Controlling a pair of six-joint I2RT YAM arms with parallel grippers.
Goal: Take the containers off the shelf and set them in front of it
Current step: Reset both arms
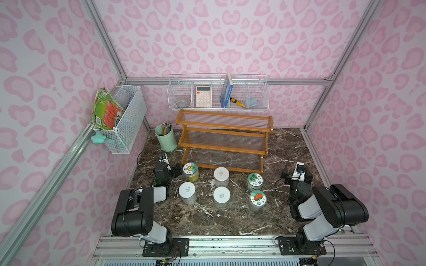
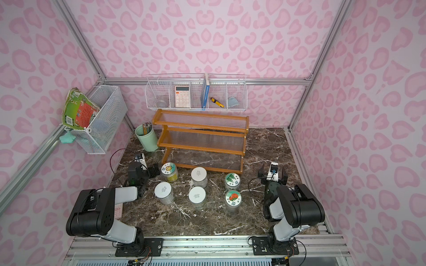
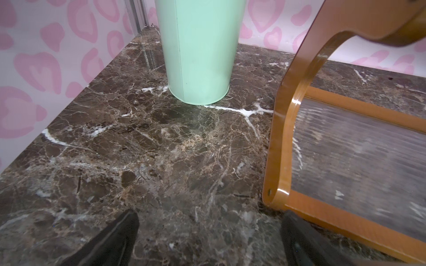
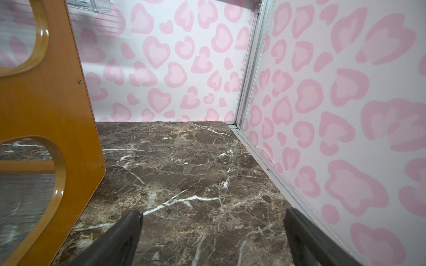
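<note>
Six containers stand on the marble table in front of the shelf [image 1: 222,126], whose three tiers are bare in both top views. Back row: yellow-pictured lid [image 1: 190,169], white lid [image 1: 221,174], green-pictured lid [image 1: 255,180]. Front row: white lid [image 1: 187,190], white lid [image 1: 221,194], orange-pictured lid [image 1: 257,198]. My left gripper [image 1: 167,165] is low beside the yellow-lidded jar, open and empty [image 3: 208,221], facing the shelf's left end [image 3: 283,142]. My right gripper [image 1: 297,173] is open and empty [image 4: 213,218], right of the jars, by the shelf's right side panel [image 4: 57,110].
A mint-green pencil cup [image 1: 166,138] stands left of the shelf, straight ahead of the left gripper [image 3: 198,46]. A wire basket [image 1: 217,108] hangs on the back wall above the shelf. A mesh basket [image 1: 129,119] hangs on the left wall. The right wall [image 4: 345,115] is close to the right gripper.
</note>
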